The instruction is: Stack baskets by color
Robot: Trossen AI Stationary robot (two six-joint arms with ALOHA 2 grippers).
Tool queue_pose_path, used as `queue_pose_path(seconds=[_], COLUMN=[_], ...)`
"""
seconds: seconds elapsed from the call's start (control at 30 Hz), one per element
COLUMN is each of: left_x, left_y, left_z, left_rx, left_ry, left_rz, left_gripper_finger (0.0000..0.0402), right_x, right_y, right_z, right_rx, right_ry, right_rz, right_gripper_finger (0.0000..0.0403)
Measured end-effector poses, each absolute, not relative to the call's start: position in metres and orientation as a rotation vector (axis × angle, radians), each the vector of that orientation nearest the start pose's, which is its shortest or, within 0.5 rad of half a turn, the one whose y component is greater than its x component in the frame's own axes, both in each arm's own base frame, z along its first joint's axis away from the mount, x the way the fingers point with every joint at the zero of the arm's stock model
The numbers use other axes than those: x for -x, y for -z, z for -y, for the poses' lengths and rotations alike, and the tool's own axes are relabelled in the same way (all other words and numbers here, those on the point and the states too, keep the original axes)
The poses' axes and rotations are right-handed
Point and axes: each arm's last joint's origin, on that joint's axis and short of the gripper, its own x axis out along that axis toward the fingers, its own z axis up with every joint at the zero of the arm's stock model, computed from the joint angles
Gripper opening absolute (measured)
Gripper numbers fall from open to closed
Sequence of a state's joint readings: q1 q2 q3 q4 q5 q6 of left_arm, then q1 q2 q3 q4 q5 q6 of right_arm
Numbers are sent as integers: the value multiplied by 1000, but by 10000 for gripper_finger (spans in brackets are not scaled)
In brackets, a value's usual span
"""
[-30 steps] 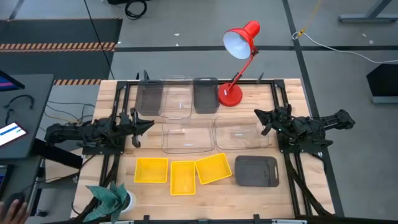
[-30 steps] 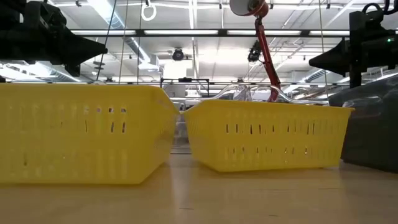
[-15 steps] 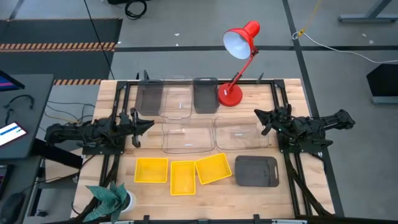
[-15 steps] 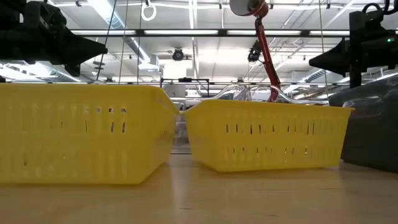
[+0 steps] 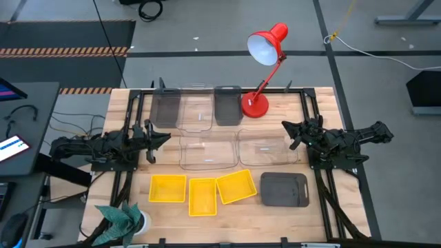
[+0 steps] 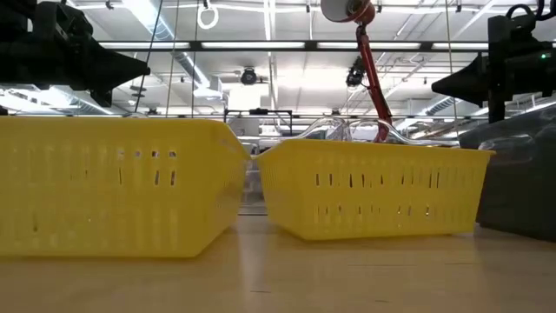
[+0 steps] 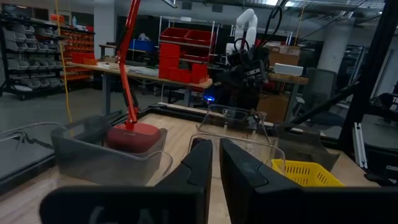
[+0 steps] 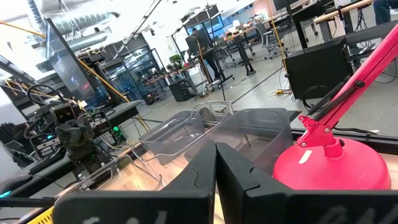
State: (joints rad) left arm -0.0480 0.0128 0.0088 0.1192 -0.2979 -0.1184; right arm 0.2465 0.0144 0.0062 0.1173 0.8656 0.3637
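Baskets sit unstacked across the wooden table [image 5: 317,213] in loose rows. Left to right: the left gripper [image 5: 160,138] hovers over the table's left edge with nothing between its fingers, which show only a narrow slit in the left wrist view — nearly closed, pointing toward the middle. Near the front edge three yellow baskets [image 5: 202,190] lie side by side, the rightmost turned at an angle and touching its neighbour; right of them rests a dark grey basket [image 5: 283,189], apart from the yellow ones. In the middle row two clear baskets [image 5: 238,149] lie next to each other between the two arms. At the back a grey basket [image 5: 165,108], a clear one [image 5: 196,110] and another grey one [image 5: 227,105] stand in a line, just left of the round base of a red desk lamp [image 5: 255,105]. The right gripper [image 5: 291,134] hangs over the table's right side — fingers pressed together on nothing, facing the left arm. A teal plant [image 5: 122,219] stands at the front left corner.
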Motion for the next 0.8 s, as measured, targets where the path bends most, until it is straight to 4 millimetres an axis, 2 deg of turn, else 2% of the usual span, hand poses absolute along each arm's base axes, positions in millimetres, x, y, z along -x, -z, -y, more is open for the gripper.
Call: queue_pose_path(seconds=[0.37, 0.43, 0.53, 0.6, 0.67, 0.8], left_x=[-96, -96, -97, -97, -97, -97], left_y=[-177, -177, -176, -177, -177, -177], left_z=[-4, -4, -3, -3, -3, -3], left_rx=[138, 174, 375, 436, 434, 449], left_ry=[-243, -238, -197, -183, -183, -183], left_rz=[128, 133, 146, 153, 161, 161], left_gripper_finger=[30, 32, 36, 38, 38, 33], right_x=[-90, -90, -89, -89, -89, -89], right_y=[-175, -175, -178, -177, -177, -178], right_z=[0, 0, 1, 1, 1, 1], right_rx=[-409, -306, -53, 55, 101, 80], right_ry=[596, 616, 672, 676, 678, 678], right_rz=[206, 178, 113, 73, 57, 69], right_gripper_finger=[14, 14, 14, 14, 14, 14])
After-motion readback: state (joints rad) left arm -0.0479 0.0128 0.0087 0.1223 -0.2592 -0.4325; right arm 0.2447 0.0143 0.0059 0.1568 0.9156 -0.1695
